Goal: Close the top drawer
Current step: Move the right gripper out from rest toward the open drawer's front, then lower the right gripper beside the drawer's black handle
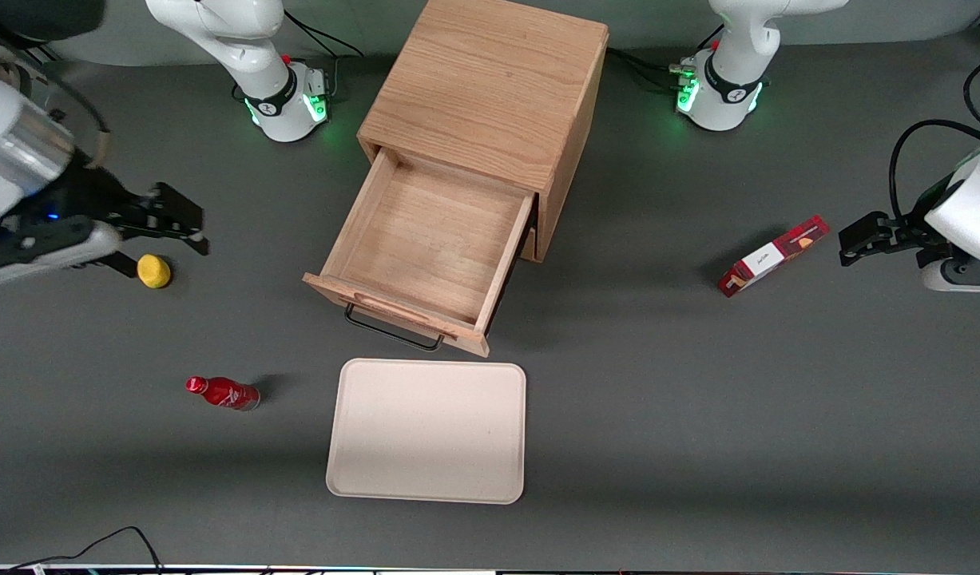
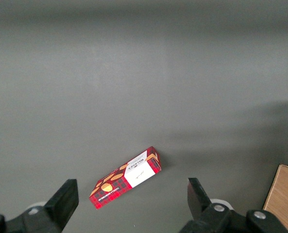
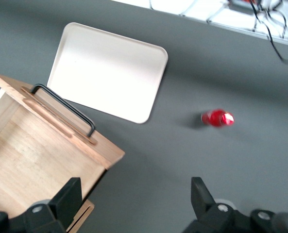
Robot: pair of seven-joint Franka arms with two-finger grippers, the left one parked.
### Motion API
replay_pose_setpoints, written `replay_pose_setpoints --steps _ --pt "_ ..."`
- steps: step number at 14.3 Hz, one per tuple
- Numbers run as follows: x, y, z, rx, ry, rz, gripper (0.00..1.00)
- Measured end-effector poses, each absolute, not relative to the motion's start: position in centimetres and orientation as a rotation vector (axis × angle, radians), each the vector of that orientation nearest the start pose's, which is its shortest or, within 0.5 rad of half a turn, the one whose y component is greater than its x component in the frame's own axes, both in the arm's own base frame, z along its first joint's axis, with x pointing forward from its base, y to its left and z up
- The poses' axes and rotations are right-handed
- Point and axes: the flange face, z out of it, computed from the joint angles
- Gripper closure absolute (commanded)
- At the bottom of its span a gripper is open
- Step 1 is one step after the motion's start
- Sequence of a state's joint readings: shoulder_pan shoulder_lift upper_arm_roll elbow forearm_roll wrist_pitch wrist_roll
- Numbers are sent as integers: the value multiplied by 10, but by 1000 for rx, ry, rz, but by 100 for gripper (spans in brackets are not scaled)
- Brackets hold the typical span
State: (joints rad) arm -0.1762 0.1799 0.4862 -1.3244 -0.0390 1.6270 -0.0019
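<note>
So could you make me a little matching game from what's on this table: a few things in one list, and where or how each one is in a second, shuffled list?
Things:
1. top drawer
2. red bottle
3. yellow ball
4. gripper

States:
A. standing upright on the table, beside the beige tray
B. open, holding nothing, toward the working arm's end of the table
C. pulled out, nothing inside
D. resting on the table close to the gripper

Pairs: 1-C, 2-A, 3-D, 4-B
</note>
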Motion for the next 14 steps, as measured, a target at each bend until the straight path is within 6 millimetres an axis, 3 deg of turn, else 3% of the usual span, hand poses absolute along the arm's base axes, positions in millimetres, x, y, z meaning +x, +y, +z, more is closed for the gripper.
replay_pose_setpoints --steps 3,7,10,14 --pt "609 192 642 -3026 -595 -229 0" --pt "619 215 627 -2978 -652 -206 0" --pt "615 222 629 -2966 -685 -203 0" --pt "618 222 621 -2913 -915 -190 0"
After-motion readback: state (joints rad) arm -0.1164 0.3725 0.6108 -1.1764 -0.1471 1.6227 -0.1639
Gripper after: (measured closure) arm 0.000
